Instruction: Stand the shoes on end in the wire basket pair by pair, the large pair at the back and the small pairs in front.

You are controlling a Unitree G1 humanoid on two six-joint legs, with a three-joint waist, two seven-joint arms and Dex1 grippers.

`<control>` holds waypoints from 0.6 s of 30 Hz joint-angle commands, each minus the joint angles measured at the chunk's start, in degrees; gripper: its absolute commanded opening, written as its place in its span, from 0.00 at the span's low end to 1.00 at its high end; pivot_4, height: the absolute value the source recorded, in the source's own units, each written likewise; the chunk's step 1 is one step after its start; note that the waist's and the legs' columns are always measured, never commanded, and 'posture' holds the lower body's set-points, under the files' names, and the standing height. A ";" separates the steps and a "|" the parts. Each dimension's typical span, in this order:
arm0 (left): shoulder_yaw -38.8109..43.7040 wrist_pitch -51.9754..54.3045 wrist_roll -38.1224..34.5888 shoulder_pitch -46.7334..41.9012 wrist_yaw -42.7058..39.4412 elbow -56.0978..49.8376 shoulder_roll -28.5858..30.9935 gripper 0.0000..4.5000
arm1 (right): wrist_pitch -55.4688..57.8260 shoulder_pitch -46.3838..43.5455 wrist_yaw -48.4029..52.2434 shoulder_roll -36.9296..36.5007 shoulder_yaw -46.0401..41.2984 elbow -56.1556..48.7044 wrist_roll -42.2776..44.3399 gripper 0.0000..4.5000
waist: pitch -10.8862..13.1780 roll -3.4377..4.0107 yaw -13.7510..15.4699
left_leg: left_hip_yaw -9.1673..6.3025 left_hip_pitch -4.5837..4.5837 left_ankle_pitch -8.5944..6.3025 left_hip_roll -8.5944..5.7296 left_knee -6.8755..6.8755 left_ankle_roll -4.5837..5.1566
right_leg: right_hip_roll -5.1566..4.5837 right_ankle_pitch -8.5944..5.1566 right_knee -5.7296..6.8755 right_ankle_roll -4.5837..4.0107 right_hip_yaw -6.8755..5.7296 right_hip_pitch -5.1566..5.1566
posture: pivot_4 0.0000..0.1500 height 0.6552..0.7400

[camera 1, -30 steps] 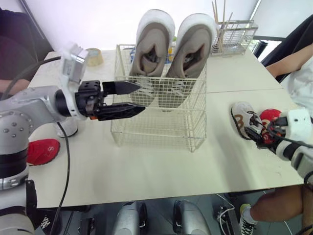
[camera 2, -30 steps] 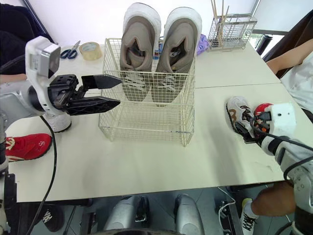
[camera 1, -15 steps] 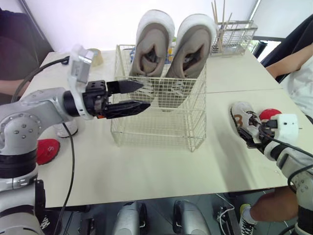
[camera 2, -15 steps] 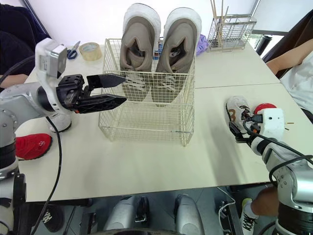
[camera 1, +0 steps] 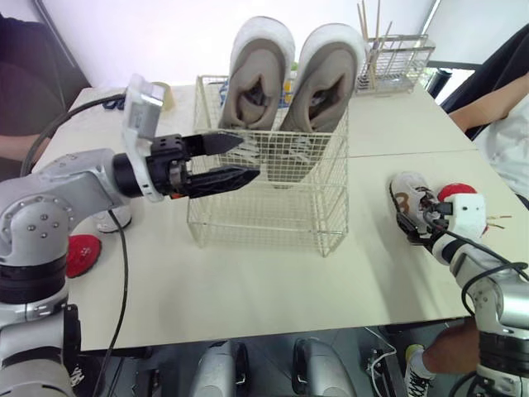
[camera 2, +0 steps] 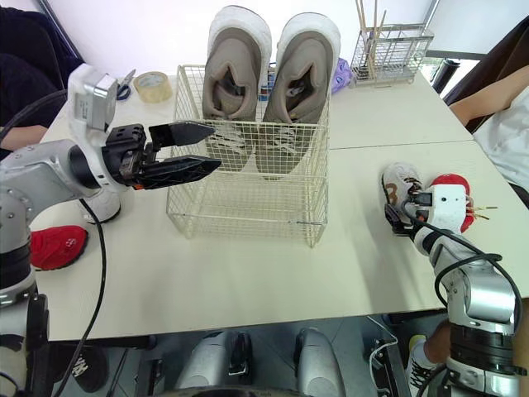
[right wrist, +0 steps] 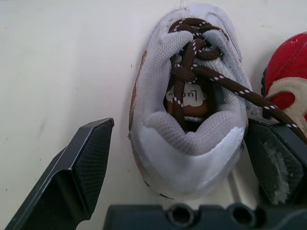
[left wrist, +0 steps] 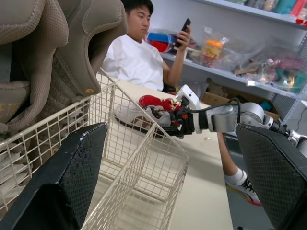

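Small white shoe [right wrist: 187,115] with brown laces: lies flat on its sole on the table [camera 2: 248,273], on the robot's right side, well apart from the wire basket [camera 2: 248,207].

Relation governing the next move: the shoe sits directly ahead of the right gripper [right wrist: 181,143], heel end nearest it. Its long axis runs in line with the gripper's reach, toe pointing away from the robot towards the far side of the table. The right arm is plainly the nearer one.

Right gripper: spread wide, one finger on each side of the heel, holding nothing. The finger on the basket side stands clear of the shoe. The other sits in the narrow gap between the white shoe and a red shoe [right wrist: 288,81] just beside it (contact there cannot be confirmed).

Left gripper [camera 2: 215,146]: parted, empty, hovering at the basket's left wall.

Basket: the large pair [camera 2: 273,74] stands on end at the back; the front is vacant.

Assessment: closing across the heel looks feasible as aligned. Once lifted, the shoe would need carrying leftward and tipping onto its end. Risk: the trailing lace or the red shoe may catch.
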 commanded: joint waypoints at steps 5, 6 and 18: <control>1.79 1.42 -2.28 1.21 -4.27 -3.09 3.14 1.00 | -4.78 -2.81 1.01 -0.26 -0.11 3.84 -1.73 0.50 | 0.00 0.00 -0.29 | 0.00 0.01 0.01 0.01 0.00 -0.02 | 0.01 0.00 0.01 0.00 0.01 0.00 | 1.00 1.00; 1.66 1.58 -2.23 1.41 -5.14 -3.15 3.71 1.00 | -5.20 -2.97 1.22 -0.35 -0.09 4.10 -1.80 0.40 | 0.00 0.00 -0.42 | 0.01 0.02 0.01 0.02 0.00 -0.02 | 0.02 0.00 0.01 0.00 0.01 0.00 | 1.00 1.00; -0.22 0.13 2.80 -2.05 -10.66 2.58 4.53 1.00 | -1.27 -6.54 15.12 -15.42 -6.80 -2.92 4.88 0.07 | 0.15 0.24 -0.96 | 0.01 0.01 0.02 0.02 0.00 -0.03 | 0.03 0.00 0.02 0.01 0.01 -0.01 | 1.00 1.00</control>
